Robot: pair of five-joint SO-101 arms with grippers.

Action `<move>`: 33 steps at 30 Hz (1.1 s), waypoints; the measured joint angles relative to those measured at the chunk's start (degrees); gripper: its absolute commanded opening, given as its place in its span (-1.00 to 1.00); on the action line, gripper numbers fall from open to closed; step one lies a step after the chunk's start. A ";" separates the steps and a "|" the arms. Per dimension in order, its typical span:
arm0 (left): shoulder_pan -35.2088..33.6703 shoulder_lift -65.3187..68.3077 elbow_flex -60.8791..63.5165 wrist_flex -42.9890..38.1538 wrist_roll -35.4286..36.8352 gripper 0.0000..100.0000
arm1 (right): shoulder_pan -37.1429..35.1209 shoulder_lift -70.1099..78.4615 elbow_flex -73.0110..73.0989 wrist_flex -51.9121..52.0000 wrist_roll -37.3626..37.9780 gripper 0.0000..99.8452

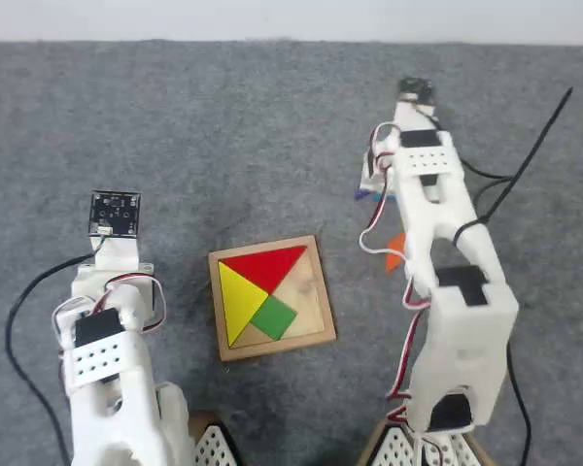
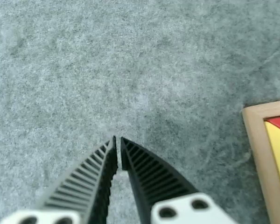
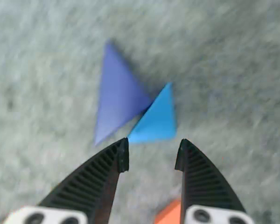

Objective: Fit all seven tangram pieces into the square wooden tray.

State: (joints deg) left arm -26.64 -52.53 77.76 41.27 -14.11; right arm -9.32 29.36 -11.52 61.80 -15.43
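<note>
My right tool point(image 3: 151, 156) hangs spread just short of the light blue triangle point(image 3: 156, 119) - lying apart from the tray point(image 1: 217, 306) - and since its corner touches the darker blue triangle point(image 3: 116, 95), a sloppy pinch could drag both.

Light bright, even and diffuse across the grey felt table point(image 1: 223, 126), from overhead. Shadows soft and short: a thin dark band under the wooden tray point(image 1: 278, 344) on the side toward the table's near edge. Left gripper point(image 2: 117, 142): ribbed inner faces in shade, outer faces lit pale.
</note>
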 measured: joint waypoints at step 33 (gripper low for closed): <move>0.00 0.00 0.00 0.00 0.00 -0.97 | -1.14 29.54 -43.25 24.44 -0.26 -0.65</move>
State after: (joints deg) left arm -26.64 -52.53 77.76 41.27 -14.11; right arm -10.46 58.90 -54.77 86.24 -15.69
